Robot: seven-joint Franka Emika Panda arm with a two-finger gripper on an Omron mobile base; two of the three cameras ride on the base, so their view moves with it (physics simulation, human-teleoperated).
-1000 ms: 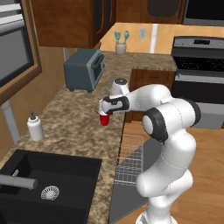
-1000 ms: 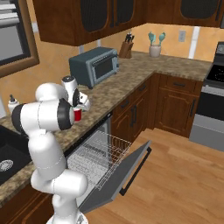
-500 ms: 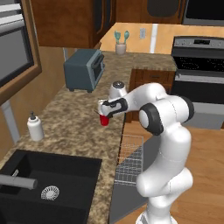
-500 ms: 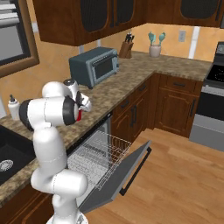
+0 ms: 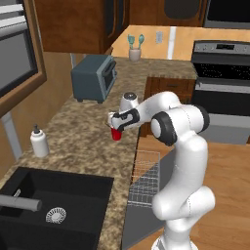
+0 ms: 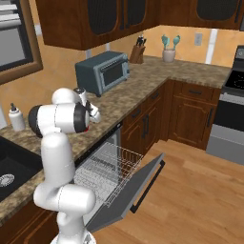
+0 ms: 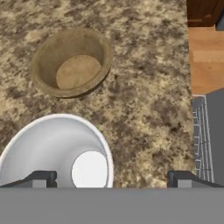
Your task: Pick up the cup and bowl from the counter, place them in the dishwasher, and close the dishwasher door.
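A grey toaster oven (image 5: 93, 77) sits near a white soap bottle (image 5: 39, 142).

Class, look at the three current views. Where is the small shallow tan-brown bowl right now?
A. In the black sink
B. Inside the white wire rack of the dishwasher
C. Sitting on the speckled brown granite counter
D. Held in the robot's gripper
C: the hand view shows the small shallow tan-brown bowl resting upright and empty on the speckled brown granite counter, beyond the cup that sits under the left finger tip.
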